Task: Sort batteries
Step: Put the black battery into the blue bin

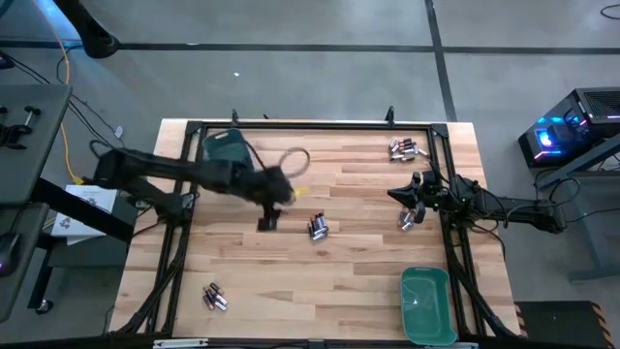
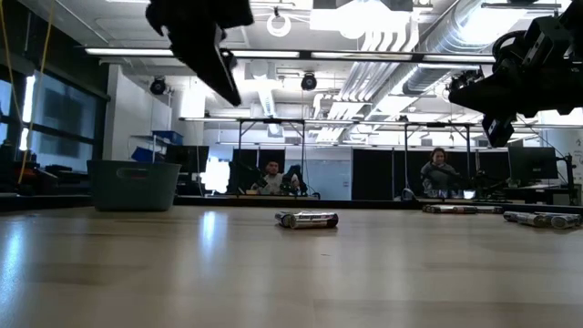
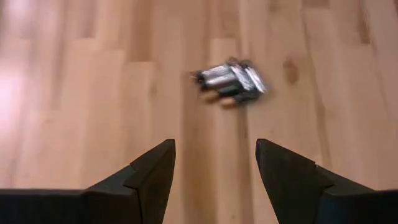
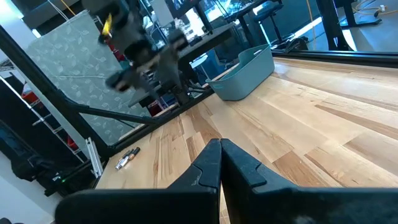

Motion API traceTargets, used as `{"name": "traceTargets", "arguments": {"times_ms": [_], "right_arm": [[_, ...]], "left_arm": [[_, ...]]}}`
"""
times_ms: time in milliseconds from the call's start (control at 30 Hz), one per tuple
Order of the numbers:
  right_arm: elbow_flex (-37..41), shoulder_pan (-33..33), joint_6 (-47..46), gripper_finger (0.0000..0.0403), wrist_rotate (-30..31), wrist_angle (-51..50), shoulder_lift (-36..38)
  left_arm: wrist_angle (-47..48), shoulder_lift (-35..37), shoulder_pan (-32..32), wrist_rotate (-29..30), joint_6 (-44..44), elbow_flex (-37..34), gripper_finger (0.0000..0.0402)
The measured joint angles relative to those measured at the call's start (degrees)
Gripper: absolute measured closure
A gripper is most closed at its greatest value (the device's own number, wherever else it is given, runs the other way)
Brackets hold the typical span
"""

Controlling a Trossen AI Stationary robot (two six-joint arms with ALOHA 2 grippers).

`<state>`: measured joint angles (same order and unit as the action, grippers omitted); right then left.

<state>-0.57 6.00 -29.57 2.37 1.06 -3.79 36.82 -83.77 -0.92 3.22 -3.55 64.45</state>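
Several batteries were seen lying in a small pile in the middle of the desk. The left gripper was held spread just beside them, nearer than the right gripper, which was pressed together by the desk's right edge.

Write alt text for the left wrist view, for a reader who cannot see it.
A small cluster of silvery-grey and dark cylindrical batteries lies on the light wooden plank table, ahead of the left hand. The hand's two dark fingers stand open with bare wood between them, holding nothing.
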Motion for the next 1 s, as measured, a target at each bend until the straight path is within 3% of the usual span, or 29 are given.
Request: {"name": "traceTargets", "arguments": {"times_ms": [233, 467, 633, 1000], "right_arm": [[0.0, 0.0, 0.0, 0.0402, 0.0, 0.0, 0.0], [0.0, 0.0, 0.0, 0.0402, 0.0, 0.0, 0.0], [0.0, 0.0, 0.0, 0.0402, 0.0, 0.0, 0.0], [0.0, 0.0, 0.0, 0.0402, 0.0, 0.0, 0.0]], "left_arm": [[-12.5, -12.0, -0.5, -9.3, -2.1, 0.1, 0.0185], [-17.6, -21.0, -0.1, -11.3, -2.2, 0.0, 0.0185], [-17.8, -24.0, -0.3, -10.6, 11.5, 0.0, 0.0185], [-19.5, -24.3, -1.8, -4.8, 54.0, 0.0, 0.0186]]}}
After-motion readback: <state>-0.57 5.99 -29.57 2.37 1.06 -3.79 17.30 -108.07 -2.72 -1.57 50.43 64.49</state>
